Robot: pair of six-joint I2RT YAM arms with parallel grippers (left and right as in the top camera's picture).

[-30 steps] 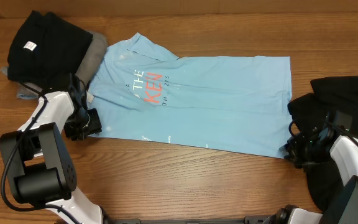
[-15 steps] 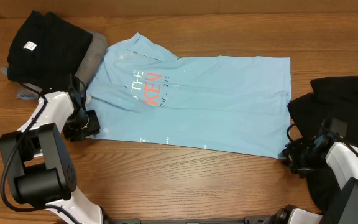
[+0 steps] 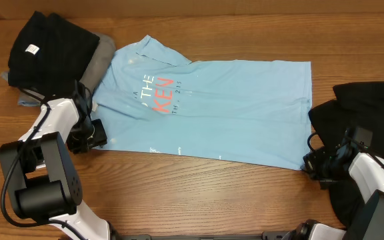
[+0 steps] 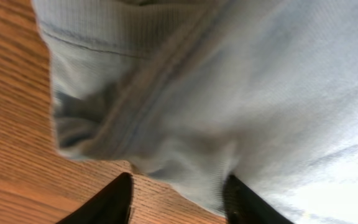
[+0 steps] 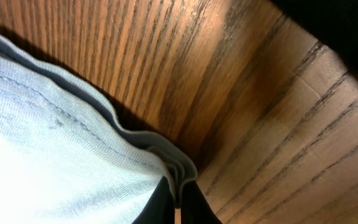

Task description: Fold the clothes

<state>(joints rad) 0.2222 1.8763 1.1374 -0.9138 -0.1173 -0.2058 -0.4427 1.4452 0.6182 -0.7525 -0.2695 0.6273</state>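
Plainly, the right claw (image 5: 178, 208) was shut tight on the light blue T-shirt (image 5: 55, 143), its tips pinching the stacked hem layers at one bottom corner. Bare worktop (image 5: 260, 124) lay just past the tips, and a loose black garment (image 3: 365, 113) was heaped close behind that claw. The left claw (image 4: 179, 200) stood partly open, fingers apart, with a bunched fold of the shirt's other end right at the tips and wood showing between them. I could see no pinch on the cloth there. Outward from both claws the shirt lay spread flat between them, with its red and white lettering (image 3: 157, 93) nearer the left claw. Beyond the left claw, touching the shirt's far edge, sat a folded black pile (image 3: 49, 47) on top of a grey garment (image 3: 100, 63). The shirt looked light, thin and limp, so it would likely sag and drag along the wood rather than hold any shape, and a single layer might slip out of a shallow pinch. Hemmed corners and seams seemed the surest places to take hold, gathering all layers together, as on the right; the left claw probably needed the bunched edge deeper between its fingers before closing.
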